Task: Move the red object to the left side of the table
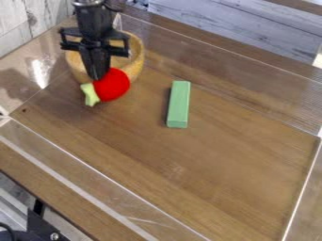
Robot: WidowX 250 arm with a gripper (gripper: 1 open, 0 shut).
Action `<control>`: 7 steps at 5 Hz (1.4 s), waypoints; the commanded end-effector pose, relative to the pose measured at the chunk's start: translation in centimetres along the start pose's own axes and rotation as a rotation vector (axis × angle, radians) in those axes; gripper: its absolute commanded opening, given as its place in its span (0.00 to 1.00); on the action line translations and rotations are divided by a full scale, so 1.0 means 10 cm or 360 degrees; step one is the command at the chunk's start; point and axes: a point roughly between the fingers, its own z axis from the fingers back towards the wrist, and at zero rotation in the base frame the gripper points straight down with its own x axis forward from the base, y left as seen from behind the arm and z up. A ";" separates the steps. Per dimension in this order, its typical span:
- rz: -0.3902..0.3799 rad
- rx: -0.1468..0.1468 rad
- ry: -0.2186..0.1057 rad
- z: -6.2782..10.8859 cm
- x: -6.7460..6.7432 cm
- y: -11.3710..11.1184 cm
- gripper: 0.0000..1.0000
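1. A black gripper [96,68] points straight down over the left part of the table [227,179], its fingers clamped together on the red object [113,84], a small round toy fruit whose light green leafy end juts to the left.

2. The fruit hangs in front of a wooden bowl [131,55]. It looks lifted just clear of the brown wood-grain top, though this single view cannot confirm a gap beneath it.

3. The grip sits at the top left of the fruit, near the stem end, so most of the red body bulges out to the right of the fingers. That is probably because the narrow fingers need a slim part to close on, and a round toy pinched off-centre may swing or slip.

4. The arm rises vertically from the gripper and leaves the picture at the top edge. Its black cross-piece sits level above the fingers, in front of the bowl's rim.

5. A green rectangular block [179,103] lies flat and lengthwise well to the right of the fruit, untouched and apart from it. It plays no part in the job.

6. The task appears to be mid-carry: the fruit is already in the left part of the table, with open surface left before the clear plastic rim [25,80]. What remains is to set it down and let go.
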 end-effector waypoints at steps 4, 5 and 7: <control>-0.0184 -0.0001 -0.0042 -0.06 -0.01 0.12 0.00; -0.0202 -0.0006 -0.0023 -0.01 0.01 0.17 0.00; -0.0154 -0.0015 0.0004 0.00 0.06 0.23 0.00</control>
